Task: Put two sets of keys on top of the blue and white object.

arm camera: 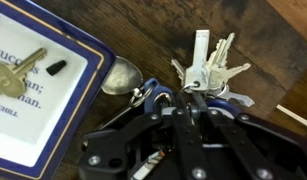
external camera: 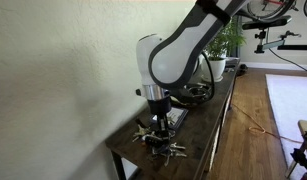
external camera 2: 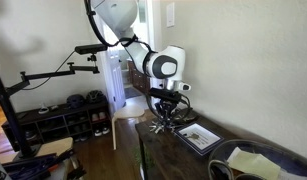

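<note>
Down on the dark wooden surface (arm camera: pixel 143 30), seeing in the wrist view the first set of keys (arm camera: pixel 211 68) lying fanned out, with silvery blades spreading away from a ring and a round silver fob (arm camera: pixel 121 76) trailing toward the blue and white object (arm camera: pixel 53 118), stopping just beside its blue border. Finding the second set of keys (arm camera: pixel 13 72) already lying on the white face of that object, showing as a brassy key next to printed words, with a small dark fob (arm camera: pixel 56 67) close by. Watching the gripper (arm camera: pixel 193 100) reaching in from the bottom edge, fingers drawn near together right at the ring of the first set, just beside a blue clip (arm camera: pixel 153 96). Not managing to tell whether pinching the ring or merely touching it, owing to the gripper's own dark body hiding the contact. Seeing, in both exterior views, the gripper (external camera: pixel 161 143) (external camera 2: pixel 166 122) pointing straight down and sitting low at the surface (external camera: pixel 208 130), with the blue and white object (external camera 2: pixel 198 136) lying flat just beside it. Noticing a round dish (external camera 2: pixel 258 160) holding something yellow farther along the surface, well apart from the keys.
</note>
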